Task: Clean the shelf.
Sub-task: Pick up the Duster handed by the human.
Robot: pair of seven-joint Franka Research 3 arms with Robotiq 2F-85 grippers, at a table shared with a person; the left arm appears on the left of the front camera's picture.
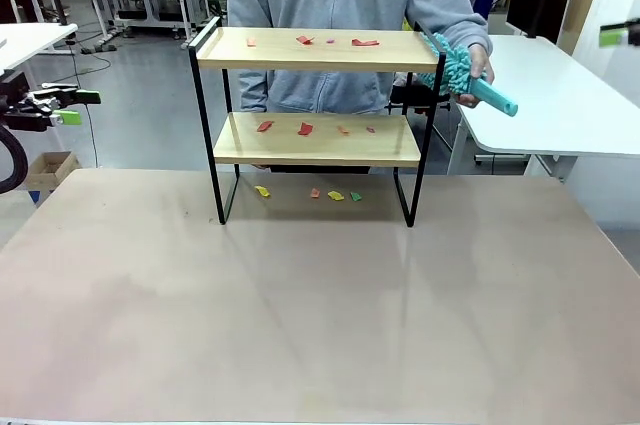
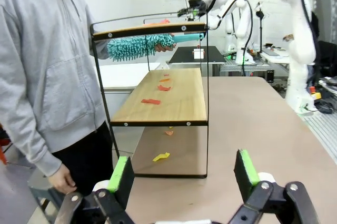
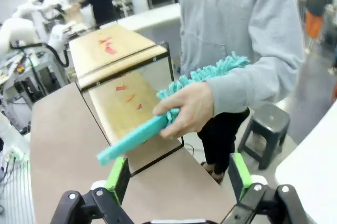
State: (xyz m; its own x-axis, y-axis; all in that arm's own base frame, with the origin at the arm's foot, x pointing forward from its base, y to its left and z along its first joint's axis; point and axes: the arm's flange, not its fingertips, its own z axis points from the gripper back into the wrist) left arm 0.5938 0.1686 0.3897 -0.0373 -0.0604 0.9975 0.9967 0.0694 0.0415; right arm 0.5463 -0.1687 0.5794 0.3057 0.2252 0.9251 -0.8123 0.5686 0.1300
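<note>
The shelf stands on the far half of the brown table, with its two wooden boards one above the other; a person in a grey hoodie stands right behind it. The person's hand holds a blue-green duster at the right end of the top board; the fluffy part touches the black frame there. Small red bits lie on the top board; more red and orange bits lie on the lower board; yellow, orange and green bits lie on the table under the shelf. The left claw hangs off to the left side, well apart from the shelf; its jaws are wide and hold nothing. The right claw is wide too and holds nothing; in its own view the hand and duster are between it and the shelf. A white table stands on the right; a dark stool stands by the person's legs.
</note>
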